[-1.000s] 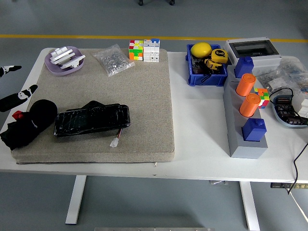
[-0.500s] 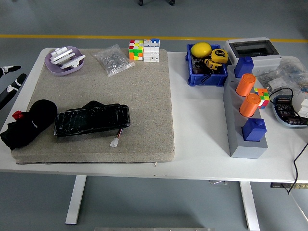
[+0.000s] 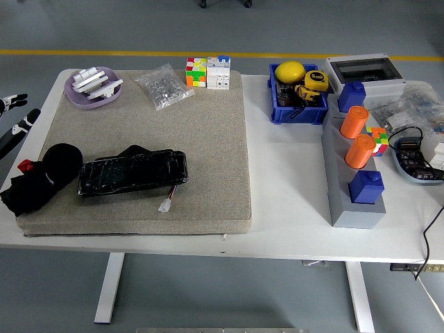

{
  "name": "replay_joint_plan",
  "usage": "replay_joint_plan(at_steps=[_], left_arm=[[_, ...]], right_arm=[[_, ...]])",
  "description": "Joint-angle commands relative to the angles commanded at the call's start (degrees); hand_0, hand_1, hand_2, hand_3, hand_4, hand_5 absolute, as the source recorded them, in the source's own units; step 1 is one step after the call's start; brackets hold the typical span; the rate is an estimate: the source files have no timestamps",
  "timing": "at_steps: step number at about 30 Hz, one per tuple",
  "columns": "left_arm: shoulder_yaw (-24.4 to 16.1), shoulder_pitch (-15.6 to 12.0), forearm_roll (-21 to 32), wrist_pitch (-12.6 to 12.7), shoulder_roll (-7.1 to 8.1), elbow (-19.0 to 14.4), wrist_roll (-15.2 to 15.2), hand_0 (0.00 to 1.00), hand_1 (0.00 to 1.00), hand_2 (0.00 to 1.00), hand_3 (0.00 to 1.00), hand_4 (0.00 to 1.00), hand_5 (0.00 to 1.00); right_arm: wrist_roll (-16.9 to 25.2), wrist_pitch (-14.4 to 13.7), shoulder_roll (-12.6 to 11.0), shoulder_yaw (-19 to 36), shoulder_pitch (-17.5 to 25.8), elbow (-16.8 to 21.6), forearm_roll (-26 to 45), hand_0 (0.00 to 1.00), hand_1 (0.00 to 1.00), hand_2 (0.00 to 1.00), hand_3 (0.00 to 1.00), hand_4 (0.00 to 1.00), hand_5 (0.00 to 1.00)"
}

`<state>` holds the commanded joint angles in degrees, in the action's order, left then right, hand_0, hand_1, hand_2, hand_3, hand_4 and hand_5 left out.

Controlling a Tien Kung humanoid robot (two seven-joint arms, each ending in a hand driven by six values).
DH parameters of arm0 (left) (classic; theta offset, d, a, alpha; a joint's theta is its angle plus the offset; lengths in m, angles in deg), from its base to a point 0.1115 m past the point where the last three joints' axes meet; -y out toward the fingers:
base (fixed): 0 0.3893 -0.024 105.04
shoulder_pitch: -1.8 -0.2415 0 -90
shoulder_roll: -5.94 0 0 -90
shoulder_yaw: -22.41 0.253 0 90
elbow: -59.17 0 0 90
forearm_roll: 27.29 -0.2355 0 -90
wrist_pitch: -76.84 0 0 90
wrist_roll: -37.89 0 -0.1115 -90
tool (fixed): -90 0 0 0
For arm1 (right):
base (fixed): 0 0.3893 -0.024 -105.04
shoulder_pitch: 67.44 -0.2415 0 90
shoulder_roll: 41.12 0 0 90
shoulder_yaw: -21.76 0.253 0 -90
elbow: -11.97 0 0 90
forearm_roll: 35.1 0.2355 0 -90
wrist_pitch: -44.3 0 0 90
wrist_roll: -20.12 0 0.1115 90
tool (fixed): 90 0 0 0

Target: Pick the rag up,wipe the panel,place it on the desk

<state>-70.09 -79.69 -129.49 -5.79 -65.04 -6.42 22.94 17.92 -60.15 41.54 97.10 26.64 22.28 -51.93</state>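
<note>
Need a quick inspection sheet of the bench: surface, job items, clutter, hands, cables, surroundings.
Surface: white table, grey mat over its left half.
Job's things: black rag bunched at the mat's left edge; black panel beside it, flat on the mat.
Clutter: purple dish, bag of parts, puzzle cubes, blue bin, grey rack with orange cylinders.
Hands: left hand at the left edge, off the rag; right not in view.
Cables: white-plug lead from the panel; black cable at right.
Surroundings: grey floor, yellow line.

rag (image 3: 40, 182): black | panel (image 3: 132, 173): glossy black | mat (image 3: 201, 139): grey-beige | dish (image 3: 92, 88): lilac | bin (image 3: 298, 104): blue | cylinders (image 3: 354, 123): orange | cube (image 3: 196, 72): multicoloured | table (image 3: 284, 187): white
</note>
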Motion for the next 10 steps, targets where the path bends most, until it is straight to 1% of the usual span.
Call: replay_joint_plan(at_steps=[1, 6, 7, 10], left_arm=[[0.04, 0.01, -0.79, -0.08, 0.02, 0.0, 0.44, 0.885, 0.911, 0.903, 0.905, 0.998, 0.969], [-0.01, 0.05, -3.58, -0.42, -0.22, 0.04, 1.41, 0.885, 0.911, 0.903, 0.905, 0.998, 0.969], [0.07, 0.09, -4.43, -0.46, -0.26, 0.25, 1.65, 0.906, 0.949, 0.926, 0.914, 0.998, 0.873], [0.38, 0.13, -6.64, -0.55, -0.28, 0.83, 2.65, 0.906, 0.949, 0.926, 0.914, 0.998, 0.873]], right_arm=[[0.0, 0.0, -0.01, 0.05, 0.0, 0.0, -0.06, 0.81, 0.671, 0.68, 0.597, 0.984, 0.46], [0.03, 0.01, -0.02, 0.28, -0.01, 0.0, -0.26, 0.81, 0.671, 0.68, 0.597, 0.984, 0.46], [0.04, 0.03, -0.03, 0.36, -0.02, 0.0, -0.35, 0.813, 0.67, 0.68, 0.596, 0.984, 0.461], [0.08, 0.07, -0.02, 0.43, -0.03, 0.0, -0.47, 0.813, 0.67, 0.68, 0.596, 0.984, 0.461]])
